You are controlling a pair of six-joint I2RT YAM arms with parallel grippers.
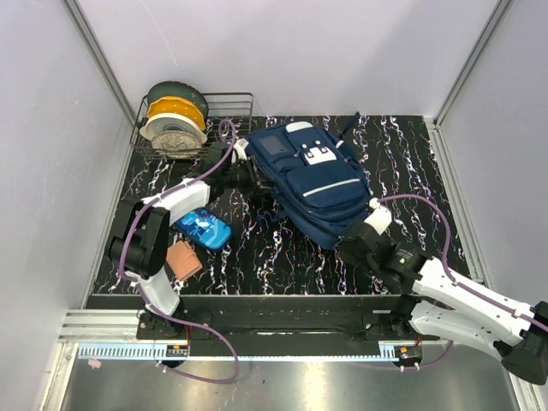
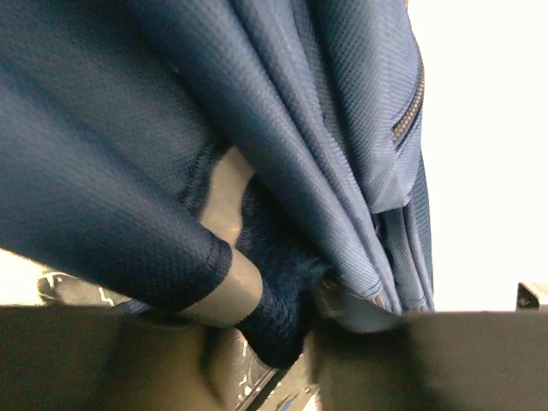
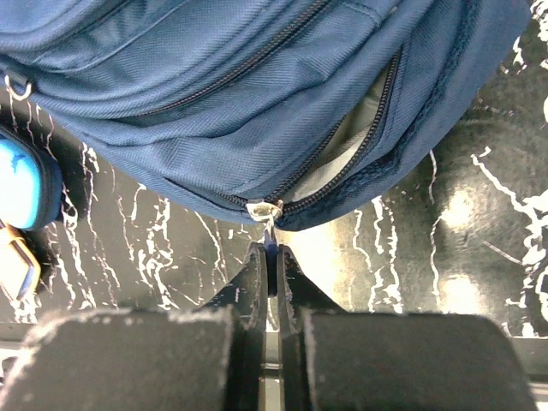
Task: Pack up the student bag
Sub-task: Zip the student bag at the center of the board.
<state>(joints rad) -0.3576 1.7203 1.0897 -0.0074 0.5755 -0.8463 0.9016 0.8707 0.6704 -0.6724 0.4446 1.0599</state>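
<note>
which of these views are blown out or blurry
Left wrist: the background right of the student bag is blown out white, and the bottom strip is dark and soft. Right wrist: the zip pull is sharp, with glare patches on the table. Top external: evenly lit, sharp.

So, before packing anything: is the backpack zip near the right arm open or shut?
Partly open: the backpack's grey lining shows through the parted zip above its slider.

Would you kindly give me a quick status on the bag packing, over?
Left pincer clamped on student bag fabric. Right pincer shut on zipper pull. Bag partly unzipped, grey lining showing. Blue pouch lies apart, not blocking.
</note>
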